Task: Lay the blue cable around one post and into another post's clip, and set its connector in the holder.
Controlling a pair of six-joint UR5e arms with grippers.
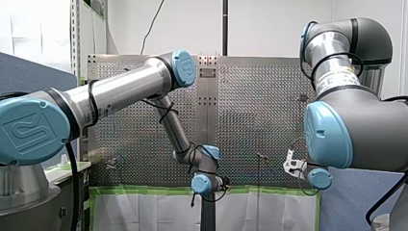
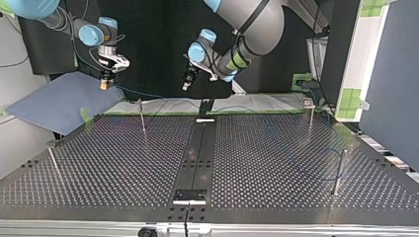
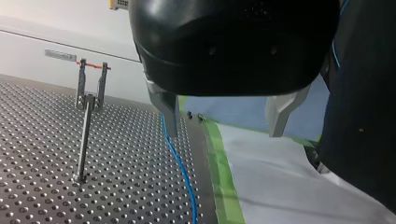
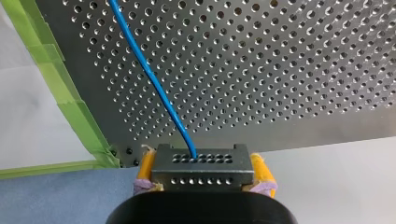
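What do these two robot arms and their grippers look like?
My left arm and my right arm are silver-grey tubes with light-blue joint caps and black cables. My left gripper is black with metal fingers; my right gripper has yellow pads.

You've got a plain white wall (image 1: 269, 24) behind the table (image 1: 250, 106) in the front view, with a blue partition (image 1: 29, 67) at its left. From the top view, there's a black backdrop (image 2: 153, 49), and a white panel (image 2: 368, 49) with green tape (image 2: 352, 98) at the right.
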